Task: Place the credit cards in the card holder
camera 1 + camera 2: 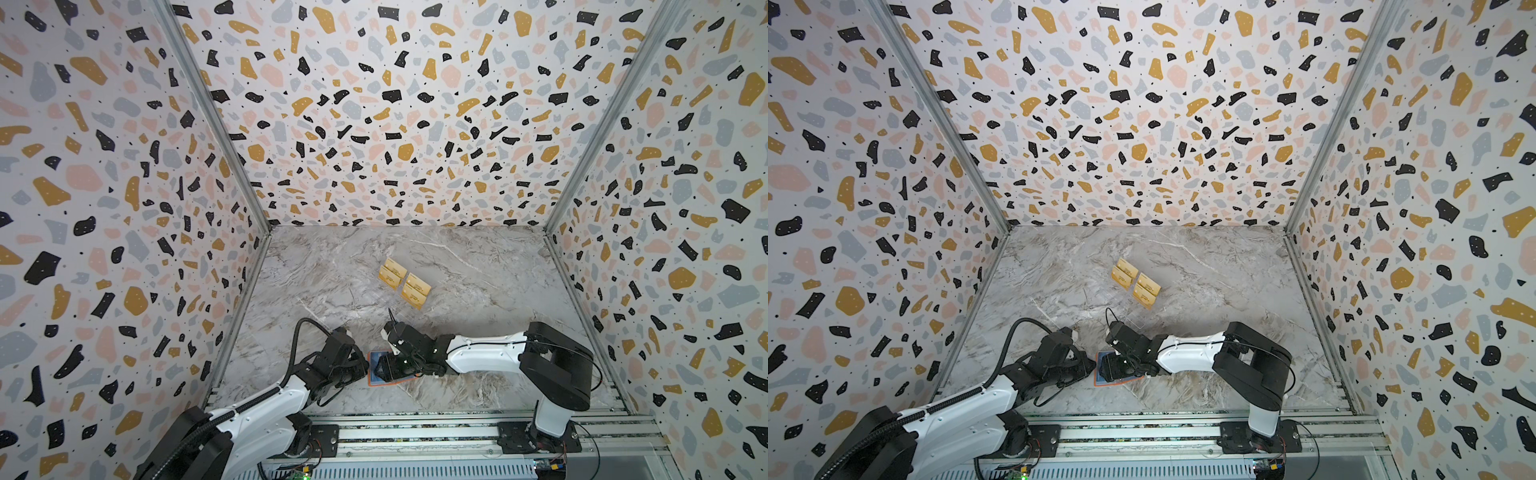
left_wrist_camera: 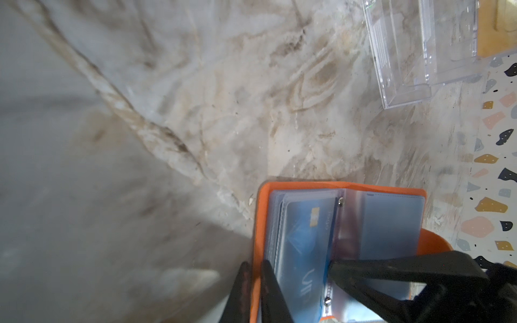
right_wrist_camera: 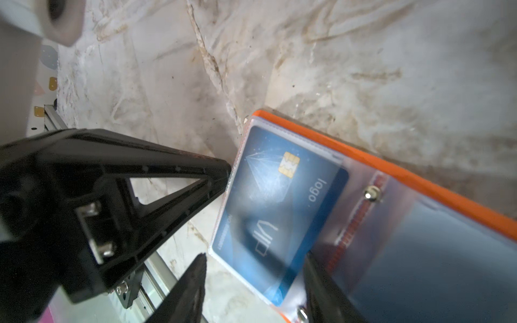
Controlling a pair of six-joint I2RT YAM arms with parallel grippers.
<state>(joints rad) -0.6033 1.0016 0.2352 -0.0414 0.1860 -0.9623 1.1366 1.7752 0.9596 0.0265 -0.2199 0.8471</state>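
Note:
The orange card holder (image 1: 376, 384) (image 1: 1100, 383) lies open on the marble near the front, its clear sleeves up. My left gripper (image 2: 255, 264) (image 1: 366, 368) is shut on the holder's orange cover edge (image 2: 335, 185). A blue VIP credit card (image 3: 268, 209) (image 2: 302, 237) sits partly inside a sleeve on the holder (image 3: 391, 165). My right gripper (image 3: 255, 260) (image 1: 384, 368) is open, its fingers either side of that card's outer end. Several gold credit cards (image 1: 405, 282) (image 1: 1136, 280) stand farther back.
The gold cards rest in a clear acrylic tiered rack (image 2: 405, 56) behind the grippers, mid-table. Terrazzo-patterned walls (image 1: 124, 249) close in the left, right and back sides. An aluminium rail (image 1: 415, 432) with both arm bases runs along the front edge.

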